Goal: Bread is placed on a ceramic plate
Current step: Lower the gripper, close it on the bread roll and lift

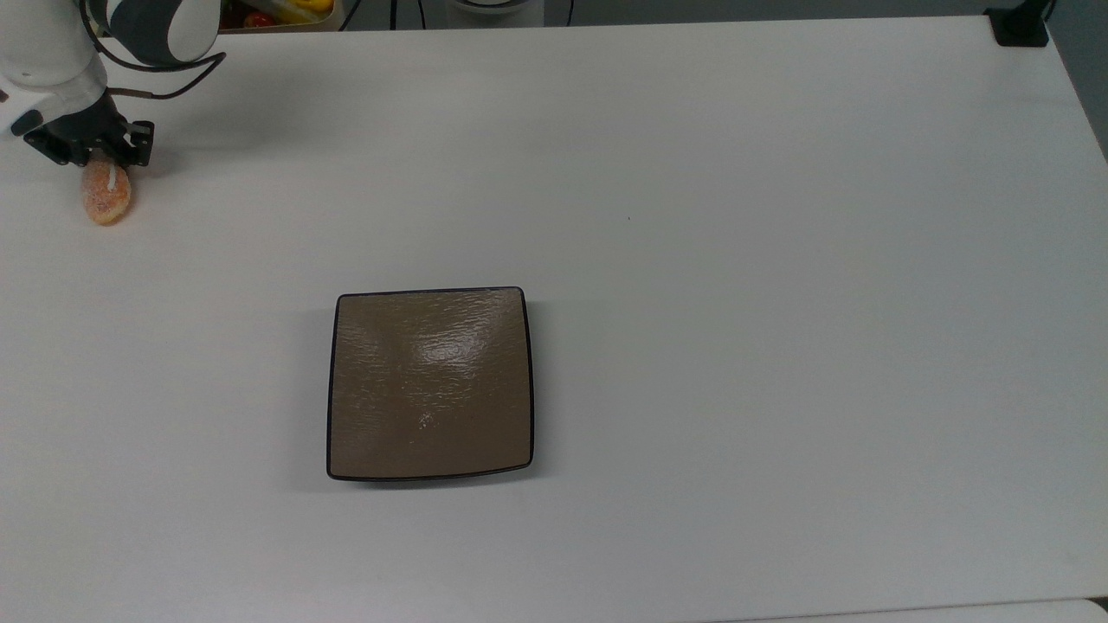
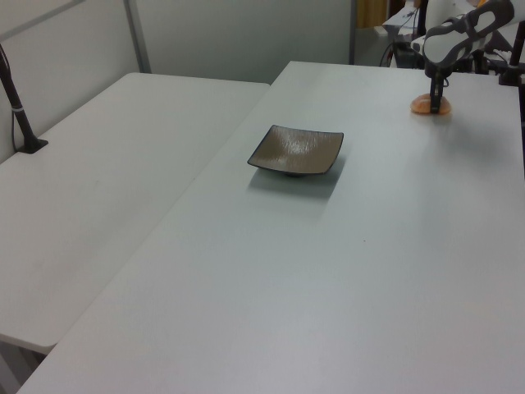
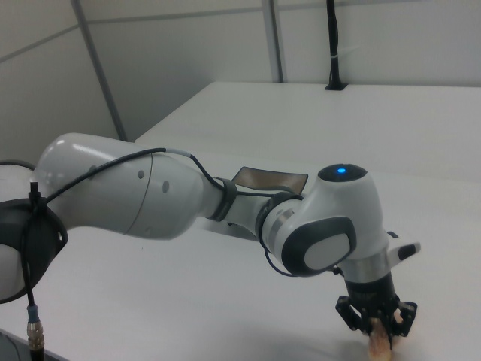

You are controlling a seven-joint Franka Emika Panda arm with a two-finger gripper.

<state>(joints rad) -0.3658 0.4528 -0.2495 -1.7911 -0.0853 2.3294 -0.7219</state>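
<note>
A robotics lab or test room: two plain white tables (image 2: 115,189) pushed together, bare grey partition walls (image 3: 173,68) with metal framing, a black camera post (image 2: 18,107) clamped to a table edge, and a white robot arm (image 3: 150,203) trailing cables.

Top view: bread (image 1: 106,197) lies far upper-left of the ceramic plate (image 1: 430,383).

The top view looks straight down on the white table (image 1: 736,216), plate (image 1: 430,383) near centre, gripper (image 1: 89,156) at 10 o'clock. The left view stands far off, gripper (image 2: 435,100) at 1 o'clock. The right view sits close behind the arm (image 3: 188,199), plate (image 3: 268,179) beyond.
</note>
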